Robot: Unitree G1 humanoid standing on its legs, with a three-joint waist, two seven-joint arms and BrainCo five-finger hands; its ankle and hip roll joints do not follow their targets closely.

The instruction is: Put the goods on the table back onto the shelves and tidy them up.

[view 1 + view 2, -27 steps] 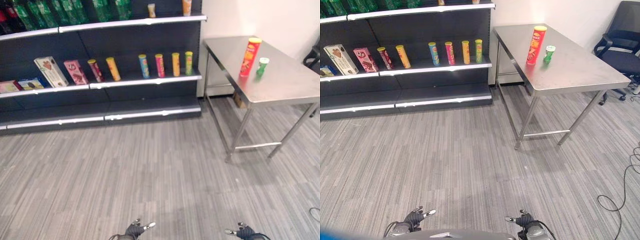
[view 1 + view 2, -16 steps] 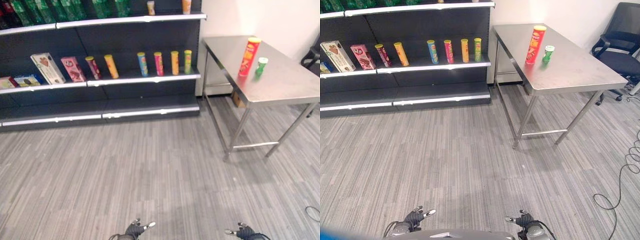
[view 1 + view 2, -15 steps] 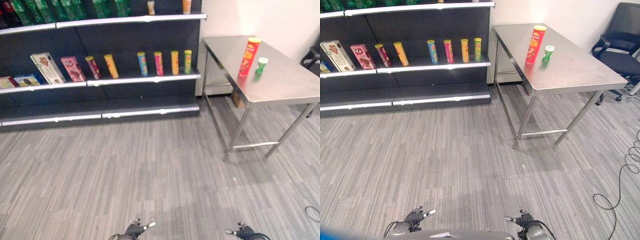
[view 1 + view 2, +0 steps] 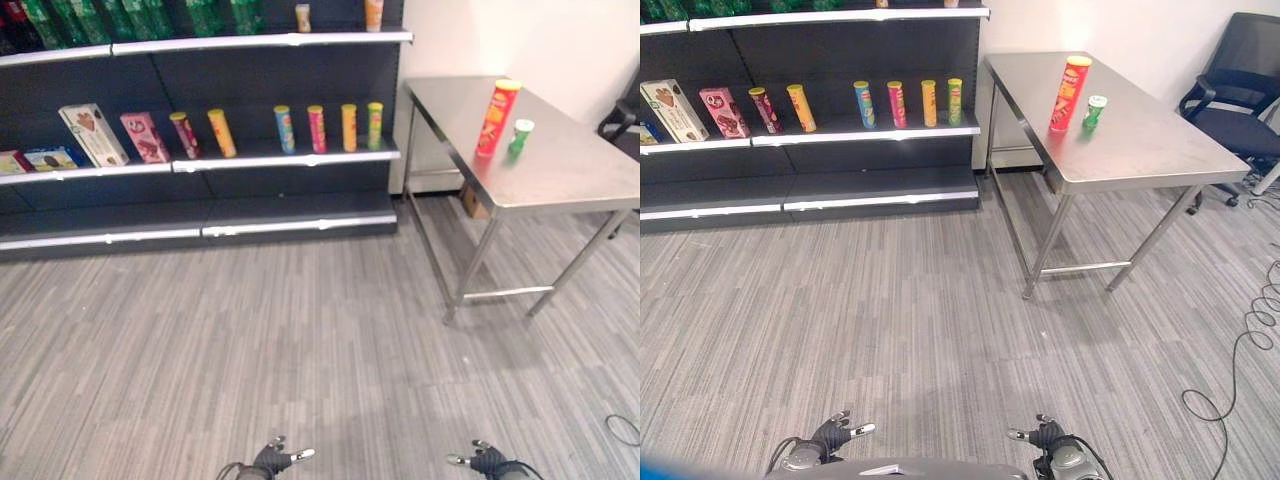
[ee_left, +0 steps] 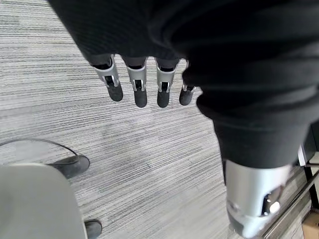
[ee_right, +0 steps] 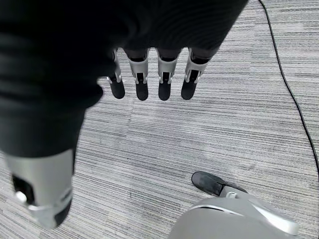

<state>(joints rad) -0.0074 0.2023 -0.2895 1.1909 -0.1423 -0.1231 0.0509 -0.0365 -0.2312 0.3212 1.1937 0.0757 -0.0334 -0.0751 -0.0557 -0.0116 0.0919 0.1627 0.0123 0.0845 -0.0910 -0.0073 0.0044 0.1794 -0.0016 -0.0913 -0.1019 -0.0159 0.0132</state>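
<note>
Standing: red tube can (image 4: 1070, 93) upright on steel table (image 4: 1140, 150), green cup (image 4: 1095, 110) just beside it on its right.
Table: right of dark shelves (image 4: 840, 135), near wall.
Shelves: middle shelf holds four upright tubes (image 4: 907, 102), two tilted tubes (image 4: 783, 108), boxes (image 4: 695, 110) at left.
Left hand (image 5: 142, 87): low over grey floor (image 4: 920, 320), fingers straight, released, empty.
Right hand (image 6: 149, 79): low over floor, fingers straight, released, empty.
Chair (image 4: 1240, 90): black, beyond table.
</note>
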